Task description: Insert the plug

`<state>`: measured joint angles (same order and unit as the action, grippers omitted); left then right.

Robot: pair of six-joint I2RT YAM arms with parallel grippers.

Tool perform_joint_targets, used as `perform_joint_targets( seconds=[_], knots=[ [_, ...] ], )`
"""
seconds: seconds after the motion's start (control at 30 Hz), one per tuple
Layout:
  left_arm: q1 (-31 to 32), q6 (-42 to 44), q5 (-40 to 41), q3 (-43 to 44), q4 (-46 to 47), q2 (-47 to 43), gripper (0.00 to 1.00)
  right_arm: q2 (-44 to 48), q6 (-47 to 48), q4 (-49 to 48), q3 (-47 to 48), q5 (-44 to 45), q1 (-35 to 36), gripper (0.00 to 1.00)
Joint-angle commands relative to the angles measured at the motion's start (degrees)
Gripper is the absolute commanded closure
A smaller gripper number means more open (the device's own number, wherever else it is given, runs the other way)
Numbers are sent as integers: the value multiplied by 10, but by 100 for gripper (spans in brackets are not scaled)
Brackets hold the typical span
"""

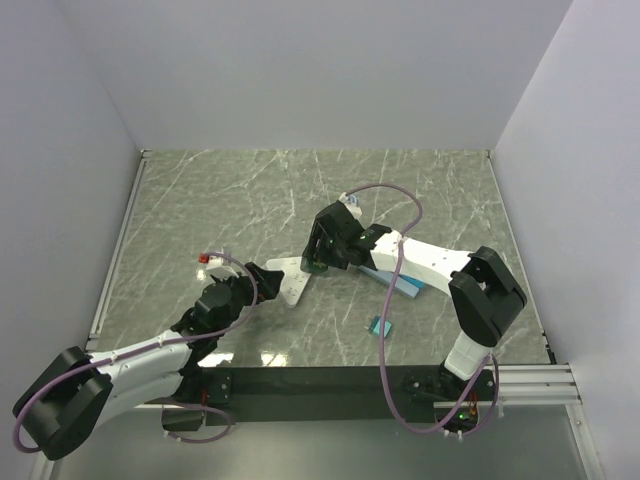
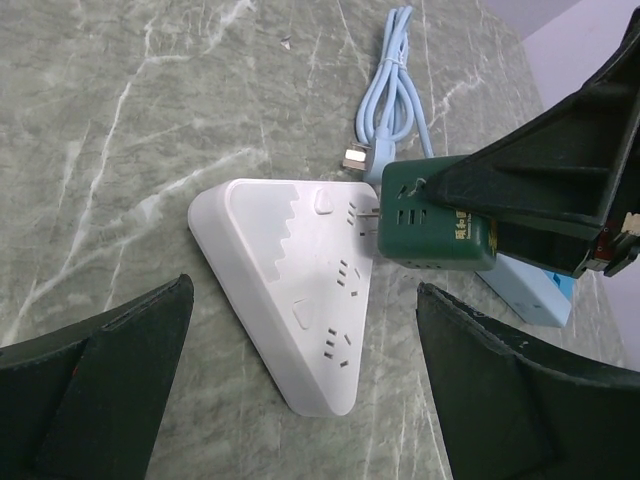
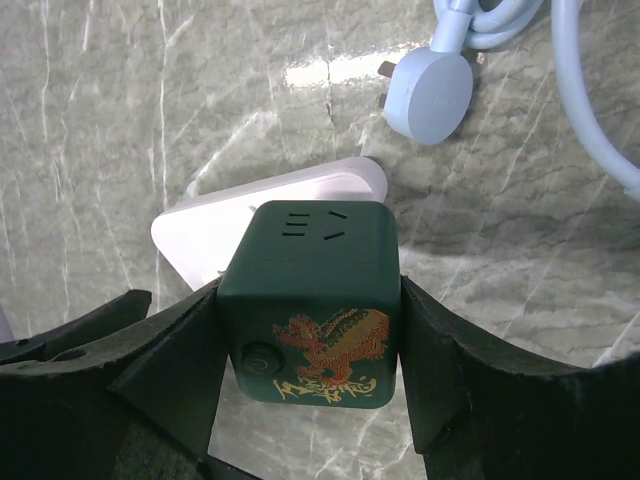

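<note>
grey marble table (image 1: 300,180), white walls. right gripper (image 3: 310,290) clamps the green plug cube (image 2: 430,225) by its sides, right over the white triangular strip (image 2: 290,290). prongs lead, aimed at a corner socket, tips at its face. seated? can't tell. left gripper (image 1: 265,280) gapes wide beside the strip, holding nothing.

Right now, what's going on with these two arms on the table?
The right fingers grip a green cube adapter and hold its prongs at a socket on the white triangular power strip; the prongs are visible, so it is not fully seated. The left fingers stand wide open on either side of the strip, not touching it.
</note>
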<state>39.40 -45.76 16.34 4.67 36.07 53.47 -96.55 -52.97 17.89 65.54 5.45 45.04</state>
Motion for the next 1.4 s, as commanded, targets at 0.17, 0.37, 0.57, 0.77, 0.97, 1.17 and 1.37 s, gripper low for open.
perform_joint_targets(
  seconds=[0.17,0.37,0.57,0.77,0.97,1.17,1.37],
  knots=[
    [-3,2,4,-7,29,1,1,3,-24,-7,25,28,3,100],
    [-3,1,-17,-4,51,36,1,5,-24,-8,36,32,6,100],
    [-2,2,-19,-3,53,35,1,-2,-27,-7,44,26,10,100],
    [-2,2,-22,-2,48,32,1,-9,-30,-2,50,28,17,100],
    [-3,2,-25,-3,48,30,0,-13,-37,-1,41,32,21,100],
    [-2,1,-25,-5,41,19,1,-13,-40,3,35,46,21,100],
    [-3,1,-20,-7,30,2,1,-12,-41,16,38,57,21,100]
  ],
)
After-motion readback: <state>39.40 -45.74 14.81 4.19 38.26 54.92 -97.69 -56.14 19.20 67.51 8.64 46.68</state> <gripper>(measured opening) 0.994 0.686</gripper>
